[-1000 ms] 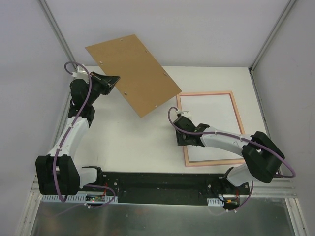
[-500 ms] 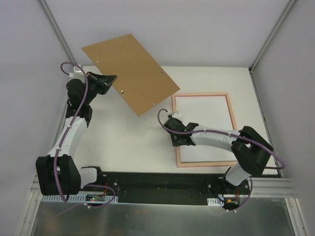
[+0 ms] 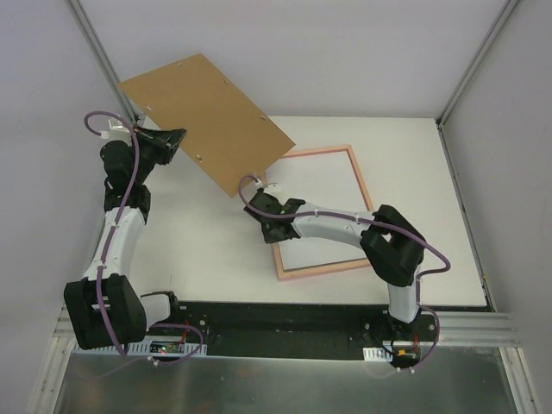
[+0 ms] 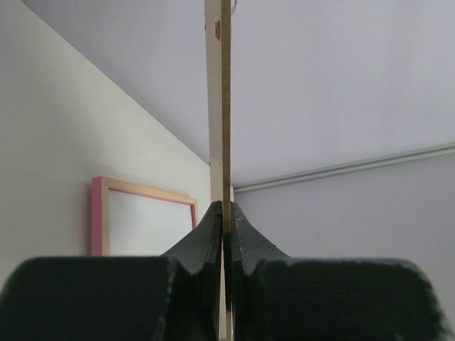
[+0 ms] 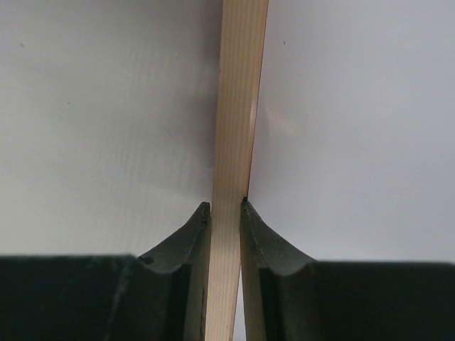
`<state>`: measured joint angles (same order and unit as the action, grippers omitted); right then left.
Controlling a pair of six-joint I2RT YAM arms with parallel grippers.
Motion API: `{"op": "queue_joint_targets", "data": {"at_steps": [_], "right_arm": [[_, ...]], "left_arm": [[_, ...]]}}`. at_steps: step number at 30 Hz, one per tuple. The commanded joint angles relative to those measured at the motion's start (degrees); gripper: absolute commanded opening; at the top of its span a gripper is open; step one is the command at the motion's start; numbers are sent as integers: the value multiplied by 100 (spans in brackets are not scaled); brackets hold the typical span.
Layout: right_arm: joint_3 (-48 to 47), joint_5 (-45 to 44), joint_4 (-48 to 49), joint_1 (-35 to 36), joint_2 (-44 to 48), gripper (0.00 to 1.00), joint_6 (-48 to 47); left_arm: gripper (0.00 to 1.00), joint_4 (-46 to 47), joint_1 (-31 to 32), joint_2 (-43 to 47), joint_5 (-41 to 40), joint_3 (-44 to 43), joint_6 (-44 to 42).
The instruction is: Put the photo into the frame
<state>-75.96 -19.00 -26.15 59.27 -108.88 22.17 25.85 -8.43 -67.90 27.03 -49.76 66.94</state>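
Observation:
The frame [image 3: 317,152], salmon-pink bordered with a white inside, lies skewed on the white table. My right gripper [image 3: 274,233] is shut on its left border, and the pale wooden strip [image 5: 238,106] stands squeezed between the right gripper's [image 5: 225,206] two pads. My left gripper [image 3: 177,138] is shut on the near edge of a brown cardboard backing board [image 3: 203,121] held tilted in the air at the back left. In the left wrist view the board [image 4: 226,106] is edge-on in the left gripper [image 4: 225,213], with a pale layer against it. The frame [image 4: 97,213] shows beyond. The photo is not visible.
Grey enclosure walls with metal corner posts [image 3: 99,52] close in the left, back and right. The raised board overhangs the table's back left corner and reaches near the frame's top corner. The black base rail [image 3: 276,315] runs along the near edge.
My right gripper closed on the frame's left border, dragged it leftward and turned it counterclockwise. The left arm carried the board further left and back.

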Motion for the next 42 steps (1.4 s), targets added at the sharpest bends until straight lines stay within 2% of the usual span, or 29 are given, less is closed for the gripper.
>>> {"op": "queue_joint_targets", "data": {"at_steps": [1, 4, 8, 10, 16, 20, 24, 27, 30, 33, 37, 42], "right_arm": [[-814, 28, -206, 208, -308, 21, 173], [-981, 72, -224, 270, -397, 29, 217], [-781, 37, -31, 322, -100, 49, 156], [-543, 20, 110, 314, 190, 55, 138], [511, -428, 128, 244, 1771, 58, 121], [1459, -631, -118, -151, 2852, 58, 208], [2593, -526, -171, -923, 4117, 57, 270], [3165, -175, -241, -2073, 4997, 55, 60], [3281, 335, -206, -3286, 5386, 55, -335], [3123, 844, 39, -4367, 5229, 56, -687], [2728, 1837, 426, -5572, 4387, 55, -829], [2315, 2269, 664, -6066, 3270, 45, -802]], "left_arm": [[0, 641, -19, 190, 321, -245, 135], [0, 650, -45, 154, 365, -271, 135], [0, 720, -71, 119, 426, -254, 162], [0, 790, -71, 93, 470, -228, 206], [0, 1150, -71, -179, 804, -298, 442], [0, 1528, -71, -539, 1164, -368, 767], [0, 1740, -28, -777, 1463, -447, 944], [0, 1687, 226, -935, 1709, -535, 891], [0, 1634, 508, -1032, 1832, -430, 821], [0, 1643, 815, -1059, 1824, -184, 689], [0, 1739, 1219, -1129, 1762, 141, 592], [0, 2082, 1721, -1383, 1639, 501, 566]]}}
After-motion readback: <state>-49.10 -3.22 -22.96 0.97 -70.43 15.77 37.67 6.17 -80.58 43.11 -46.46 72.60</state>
